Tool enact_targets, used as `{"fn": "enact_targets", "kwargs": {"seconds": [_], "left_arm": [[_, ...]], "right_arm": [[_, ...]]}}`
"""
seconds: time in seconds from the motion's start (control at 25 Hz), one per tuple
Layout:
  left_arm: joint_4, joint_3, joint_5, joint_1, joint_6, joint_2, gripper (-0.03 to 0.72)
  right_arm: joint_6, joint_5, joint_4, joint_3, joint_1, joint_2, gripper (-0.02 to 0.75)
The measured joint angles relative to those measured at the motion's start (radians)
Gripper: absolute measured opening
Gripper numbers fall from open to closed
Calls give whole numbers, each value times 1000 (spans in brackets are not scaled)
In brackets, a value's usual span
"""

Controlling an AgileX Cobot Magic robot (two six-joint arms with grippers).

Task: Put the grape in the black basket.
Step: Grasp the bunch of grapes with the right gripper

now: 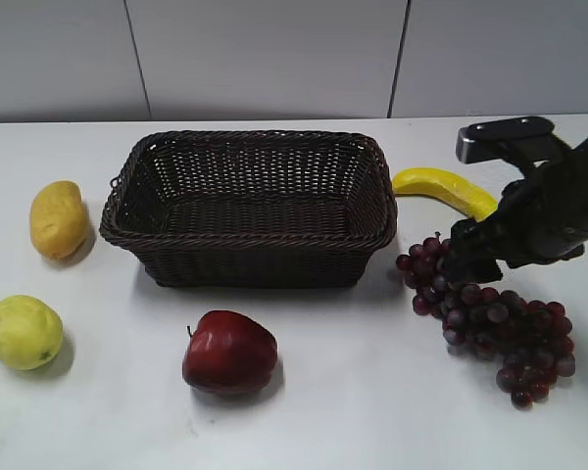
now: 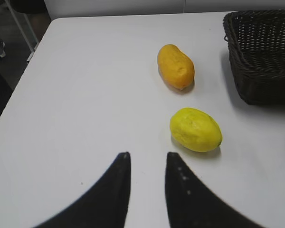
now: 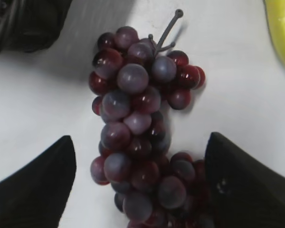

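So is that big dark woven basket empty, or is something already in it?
Empty. The dark brown woven wicker basket shows only bare weave inside; the bunch of dark red-purple grapes lies outside on the white table.

Dark red-purple grape [image 1: 490, 315] bunch lying on table, right of empty black basket [image 1: 248, 208]

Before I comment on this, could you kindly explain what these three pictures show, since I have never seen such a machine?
It is a two-armed robot. One camera faces the white table; the other two sit on the wrists. On the table lie a black basket, an apple, a lemon, a mango, a banana and the grape bunch. The right gripper is open astride the bunch, holding nothing. The left gripper, slightly open, holds nothing.
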State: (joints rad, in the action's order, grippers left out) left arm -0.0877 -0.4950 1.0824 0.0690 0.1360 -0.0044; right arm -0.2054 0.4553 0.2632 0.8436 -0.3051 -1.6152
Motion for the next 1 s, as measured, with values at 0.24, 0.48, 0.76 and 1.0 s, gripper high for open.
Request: {"fn": "enact_targets", "kwargs": {"seconds": [0.24, 0.48, 0.76, 1.0], "left_arm": [[0, 0, 0, 0, 0, 0, 235], [0, 0, 0, 0, 0, 0, 235], [0, 0, 0, 0, 0, 0, 235], [0, 0, 0, 0, 0, 0, 235]], "right_arm": [[0, -22, -5, 76, 0, -195, 641], [-2, -17, 0, 115, -2, -284, 585], [-2, 36, 4, 135, -2, -284, 291], [-2, 89, -13, 138, -3, -207, 290]]}}
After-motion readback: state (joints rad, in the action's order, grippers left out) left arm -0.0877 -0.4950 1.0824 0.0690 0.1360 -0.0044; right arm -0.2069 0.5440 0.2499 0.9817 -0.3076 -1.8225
